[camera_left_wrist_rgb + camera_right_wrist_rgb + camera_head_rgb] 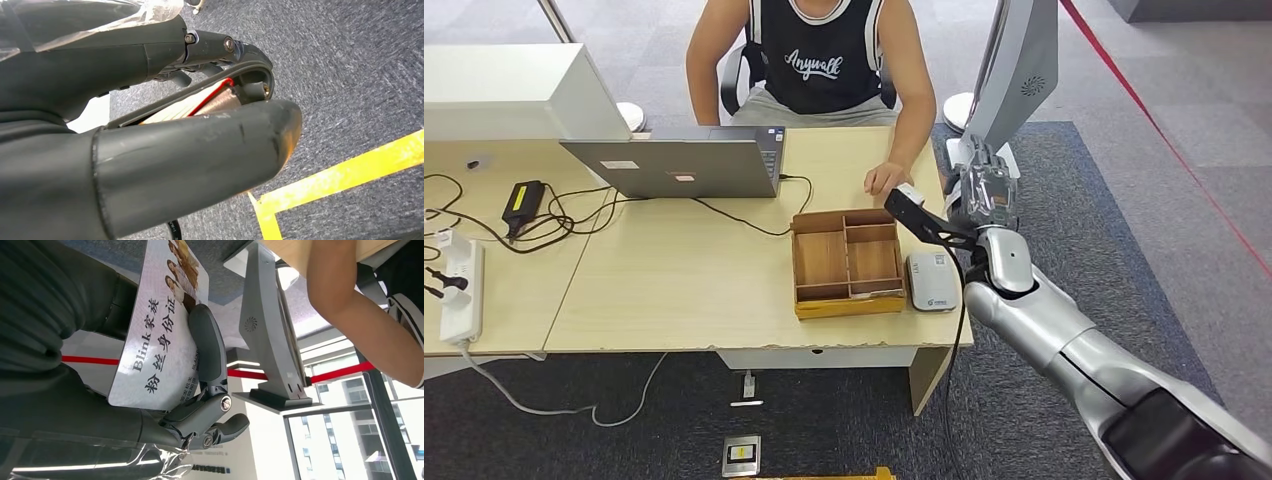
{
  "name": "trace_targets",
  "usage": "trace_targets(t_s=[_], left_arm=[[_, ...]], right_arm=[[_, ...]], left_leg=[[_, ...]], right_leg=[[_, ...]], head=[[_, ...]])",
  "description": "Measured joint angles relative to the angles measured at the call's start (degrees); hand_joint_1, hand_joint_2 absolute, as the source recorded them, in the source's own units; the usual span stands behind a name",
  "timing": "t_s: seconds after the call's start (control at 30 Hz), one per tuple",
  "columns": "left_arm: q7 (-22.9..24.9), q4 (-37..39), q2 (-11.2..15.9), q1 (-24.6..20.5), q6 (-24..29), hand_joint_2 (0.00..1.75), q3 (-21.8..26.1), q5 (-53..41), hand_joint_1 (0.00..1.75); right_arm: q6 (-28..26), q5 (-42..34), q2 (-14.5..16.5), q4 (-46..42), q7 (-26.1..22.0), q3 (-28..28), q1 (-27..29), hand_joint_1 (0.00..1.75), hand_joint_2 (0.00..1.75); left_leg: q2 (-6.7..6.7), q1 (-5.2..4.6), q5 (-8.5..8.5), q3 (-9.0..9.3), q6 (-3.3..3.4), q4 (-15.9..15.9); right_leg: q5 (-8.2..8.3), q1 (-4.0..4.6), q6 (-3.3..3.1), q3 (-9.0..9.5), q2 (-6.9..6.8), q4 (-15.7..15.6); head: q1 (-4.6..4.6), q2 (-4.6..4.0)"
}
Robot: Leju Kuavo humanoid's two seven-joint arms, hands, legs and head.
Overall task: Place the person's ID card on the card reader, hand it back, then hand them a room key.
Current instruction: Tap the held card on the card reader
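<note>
The right hand (986,192), raised at the desk's (674,280) far right corner beside the person's hand (886,178), pinches the ID card (160,330) between thumb and fingers (207,347) beyond the white card reader (931,281), while for the left hand (165,150) I cannot tell what, if anything, it holds.

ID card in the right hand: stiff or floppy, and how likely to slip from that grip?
The ID card looks flat and unbent though the right hand holds it only partly, so probably stiff and light. Its printed face looks smooth, so it may slide. One dark finger lies across the face; the hold seems shallow, so a tug from the person's hand could shift it.
</note>
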Motion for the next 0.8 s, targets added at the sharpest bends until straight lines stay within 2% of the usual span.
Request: trace_targets(t_s=[0.43,0.8], left_arm=[[-0.07,0.01,0.04,0.17,0.9,0.0,0.0,0.51,0.0],[-0.5,-0.01,0.06,0.31,1.57,0.0,0.01,1.26,0.0]], right_arm=[[0.32,-0.28,-2.38,-3.45,0.24,-0.49,1.75,1.68,1.75],[0.13,-4.15,-1.87,-1.7,-5.29,-0.73,4.66,1.72,1.75]], left_leg=[[-0.02,0.02,0.0,-0.02,0.0,0.0],[-0.03,0.04,0.0,-0.03,0.0,-0.02]], right_leg=[[-0.01,0.02,0.0,0.01,-0.01,0.0],[-0.02,0.04,-0.01,0.01,-0.01,0.01]], head=[[0.0,0.01],[0.0,0.01]])
